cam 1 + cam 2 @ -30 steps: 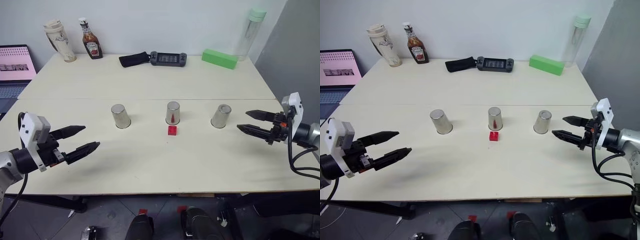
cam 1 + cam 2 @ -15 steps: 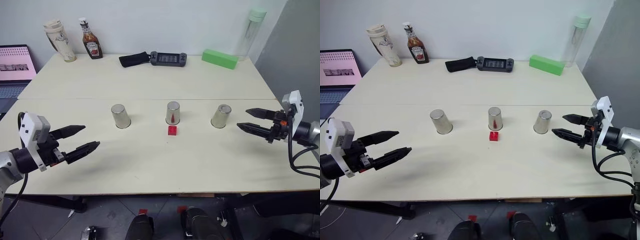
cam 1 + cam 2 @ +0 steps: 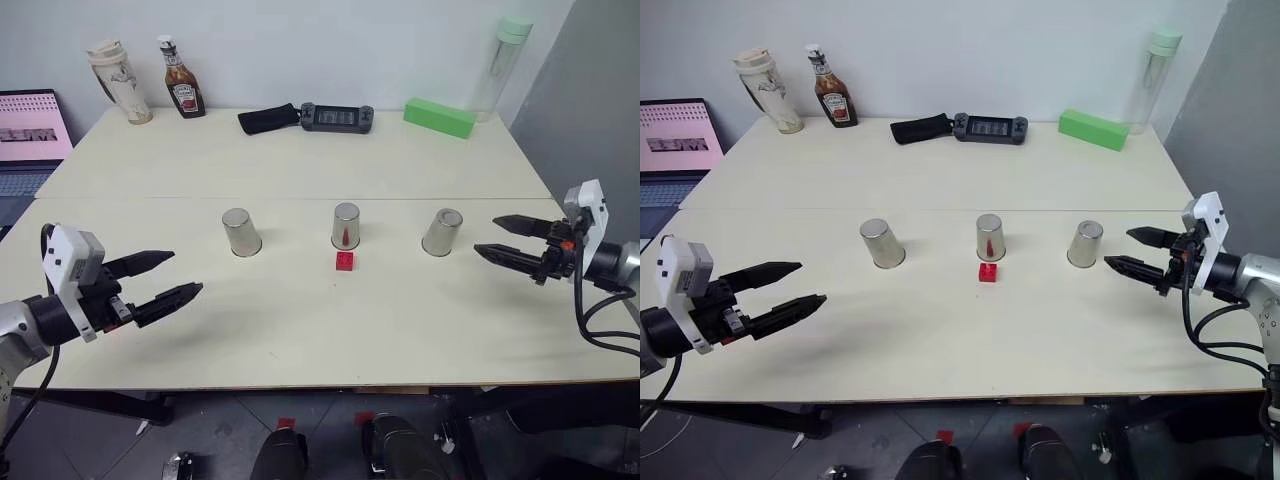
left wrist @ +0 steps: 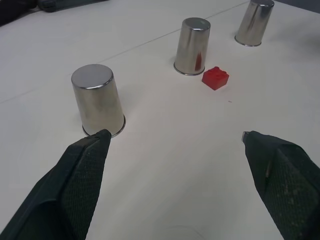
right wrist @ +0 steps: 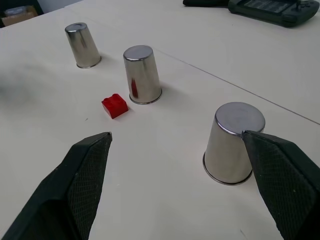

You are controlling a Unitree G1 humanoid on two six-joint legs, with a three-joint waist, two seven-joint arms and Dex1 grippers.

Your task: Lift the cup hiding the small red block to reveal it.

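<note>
Three shiny silver metal cups stand upside down in a row on the pale desk [image 3: 300,320]; the small red plastic block [image 3: 344,261] sits uncovered just in front of the middle cup [image 3: 345,226]. Left gripper [image 3: 178,276] and right gripper [image 3: 492,239] hover with fingers spread, holding nothing

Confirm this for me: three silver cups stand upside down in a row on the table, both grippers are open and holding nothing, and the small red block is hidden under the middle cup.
One detail is wrong. The small red block is not hidden: it sits in the open on the table, just in front of the middle cup, as the left eye view shows. The rest holds: three upturned cups in a row, left gripper and right gripper open and empty.
</note>
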